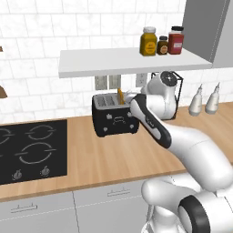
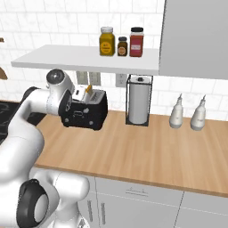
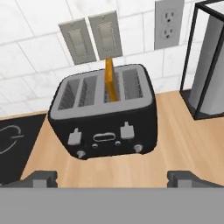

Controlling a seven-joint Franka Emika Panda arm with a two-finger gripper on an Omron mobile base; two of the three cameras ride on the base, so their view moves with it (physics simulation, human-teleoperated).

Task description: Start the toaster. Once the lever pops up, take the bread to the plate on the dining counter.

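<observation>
on a wood counter (image 1: 113, 159), the gripper (image 3: 113, 177) hangs wide open, empty, facing the toaster (image 3: 105, 116); its bread (image 3: 110, 82) looks light, crumbly, best pinched by the raised top edge.

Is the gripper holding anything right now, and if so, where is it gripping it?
Nothing is held. The gripper is open in front of the toaster, and the bread stands in a slot, untouched.
</observation>
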